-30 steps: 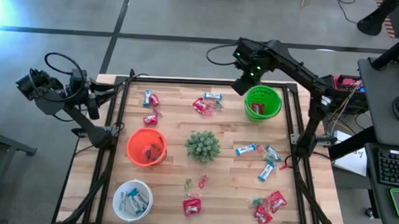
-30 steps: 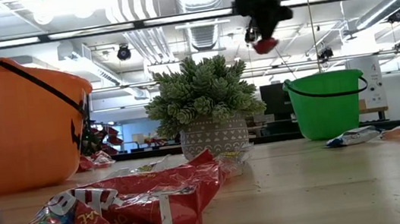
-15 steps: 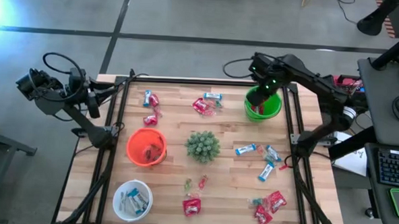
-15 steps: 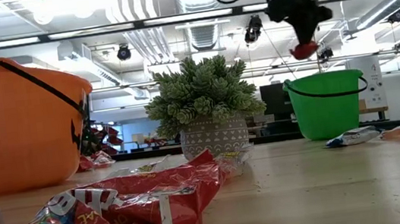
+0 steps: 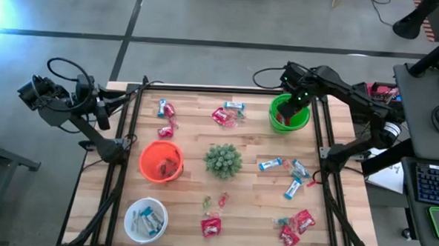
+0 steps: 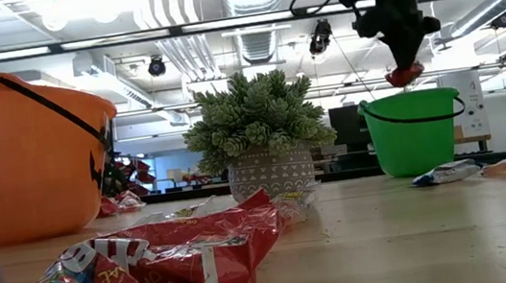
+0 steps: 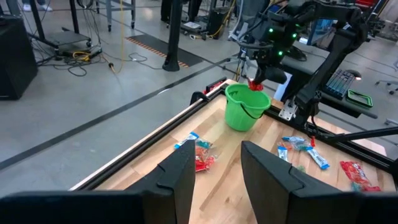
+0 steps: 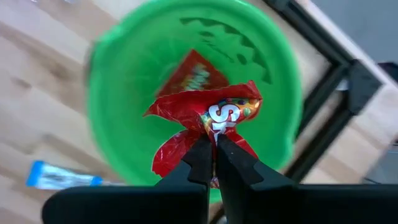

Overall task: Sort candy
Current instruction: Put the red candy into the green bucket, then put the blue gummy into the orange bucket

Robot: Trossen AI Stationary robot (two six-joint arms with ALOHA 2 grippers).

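Note:
My right gripper [image 5: 294,104] hangs over the green bucket [image 5: 274,116] at the table's far right and is shut on a red candy packet [image 8: 211,118]. The low view shows the packet [image 6: 405,73] just above the bucket's rim [image 6: 410,96]. Another red packet [image 8: 194,76] lies on the bucket's floor. My left gripper [image 5: 101,113] waits off the table's far left corner, open with nothing between its fingers [image 7: 214,155]. More candy lies loose on the table: red packets [image 5: 297,226] and blue-and-white bars [image 5: 288,175]. My right gripper pinches the red packet's crumpled top [image 8: 214,134] between its two fingers. They come from above, pointing steeply down. The packet hangs below the fingertips [image 6: 405,73], lifted clear, over the bucket's opening.
A spiky green plant in a pot [image 5: 223,159] stands mid-table. An orange bucket [image 5: 145,164] with red packets and a white bowl [image 5: 130,221] with blue bars stand near the left. More candy lies at the far edge [image 5: 227,114] and near the front [image 5: 210,226].
My right gripper has carried the red packet toward the table's right edge and down, from beside the green bucket's far left to a spot over its opening. It has stayed shut on the packet, which hangs lower, close to the rim.

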